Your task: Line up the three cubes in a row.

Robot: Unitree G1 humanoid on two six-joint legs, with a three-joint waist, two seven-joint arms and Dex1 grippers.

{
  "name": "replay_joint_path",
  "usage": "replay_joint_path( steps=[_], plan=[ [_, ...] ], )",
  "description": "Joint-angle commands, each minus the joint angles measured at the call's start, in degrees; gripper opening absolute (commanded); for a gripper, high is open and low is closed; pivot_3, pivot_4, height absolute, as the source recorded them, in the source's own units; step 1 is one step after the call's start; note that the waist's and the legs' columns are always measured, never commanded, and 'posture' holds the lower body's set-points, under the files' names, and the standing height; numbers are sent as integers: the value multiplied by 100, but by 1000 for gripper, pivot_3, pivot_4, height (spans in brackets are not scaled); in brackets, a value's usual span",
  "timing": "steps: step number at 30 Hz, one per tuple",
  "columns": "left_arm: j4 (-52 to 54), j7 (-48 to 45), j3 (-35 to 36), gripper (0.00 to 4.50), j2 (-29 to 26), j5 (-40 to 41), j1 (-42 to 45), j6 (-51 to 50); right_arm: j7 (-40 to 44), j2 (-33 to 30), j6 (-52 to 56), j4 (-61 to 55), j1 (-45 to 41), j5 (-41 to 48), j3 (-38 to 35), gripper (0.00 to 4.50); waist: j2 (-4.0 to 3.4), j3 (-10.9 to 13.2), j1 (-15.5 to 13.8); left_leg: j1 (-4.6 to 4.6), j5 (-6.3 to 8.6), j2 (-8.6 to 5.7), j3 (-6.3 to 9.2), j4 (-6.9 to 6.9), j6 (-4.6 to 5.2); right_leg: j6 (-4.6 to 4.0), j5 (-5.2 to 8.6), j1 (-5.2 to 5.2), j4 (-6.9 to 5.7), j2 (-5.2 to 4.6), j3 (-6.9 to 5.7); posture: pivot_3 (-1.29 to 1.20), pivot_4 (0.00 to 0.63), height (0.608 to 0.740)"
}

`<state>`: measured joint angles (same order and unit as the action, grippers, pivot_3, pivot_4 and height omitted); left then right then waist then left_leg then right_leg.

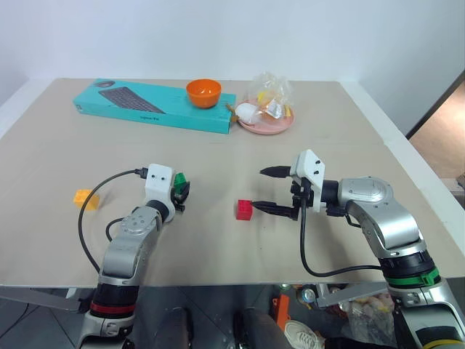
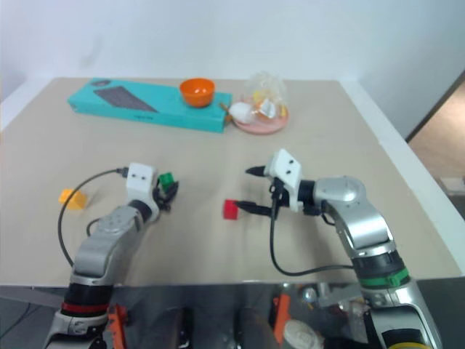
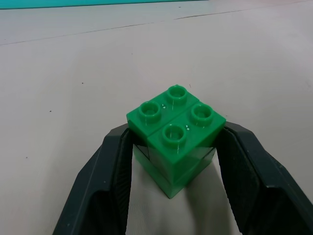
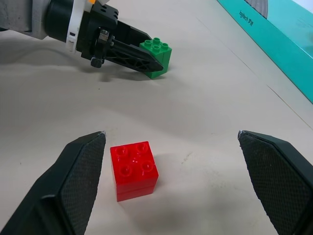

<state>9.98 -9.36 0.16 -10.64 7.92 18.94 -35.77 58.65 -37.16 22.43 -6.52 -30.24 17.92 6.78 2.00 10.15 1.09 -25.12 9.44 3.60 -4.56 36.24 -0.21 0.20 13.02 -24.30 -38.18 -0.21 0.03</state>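
Green cube (image 3: 175,137) is pinched in my left end effector (image 1: 179,190) at centre-left, red cube (image 1: 244,210) sits mid-frame just beyond the tip of my open right end effector's (image 1: 270,190) nearer finger, yellow-orange cube (image 1: 85,198) waits far left: no row yet.

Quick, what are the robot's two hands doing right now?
Left gripper: closed on the green cube, which sits on the table.
Right gripper: open, holding nothing; the red cube sits just beyond the tip of its nearer finger.
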Motion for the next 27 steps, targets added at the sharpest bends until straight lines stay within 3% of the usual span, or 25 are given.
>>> replay_joint_path(
  steps=[1, 13, 20, 27],
  plan=[
    [11, -28, 70, 2043, -96, -56, 121, 155, 2, -35, -101, -48, -91, 32, -164, 4500, 0, 0, 0, 0, 0, 0, -1, 0, 0, 0, 0, 0, 0, 0, 1, 0, 150, 740],
    [-217, -318, 203, 1944, -340, 35, 113, 506, -2, 15, -204, -11, -86, 17, -137, 4500, 0, 0, 1, 1, 0, 2, -2, 0, 0, 0, 0, 0, 0, -1, 1, 0, 150, 740],
    [-520, -1929, 322, 1944, -1010, 655, 126, 1166, -6, 28, -36, -287, 15, 241, -221, 4500, 0, 0, 1, -1, 0, 4, 0, -2, -1, -6, 2, -2, 0, -1, -2, 0, 150, 740],
    [-842, -2614, 297, 1944, -1480, 721, 255, 1473, -70, -35, -66, -485, 175, 254, -256, 4500, 0, 0, 0, -3, 1, 8, 0, -4, -1, -6, 5, -4, 0, -8, -6, 0, 150, 740]
  ],
)
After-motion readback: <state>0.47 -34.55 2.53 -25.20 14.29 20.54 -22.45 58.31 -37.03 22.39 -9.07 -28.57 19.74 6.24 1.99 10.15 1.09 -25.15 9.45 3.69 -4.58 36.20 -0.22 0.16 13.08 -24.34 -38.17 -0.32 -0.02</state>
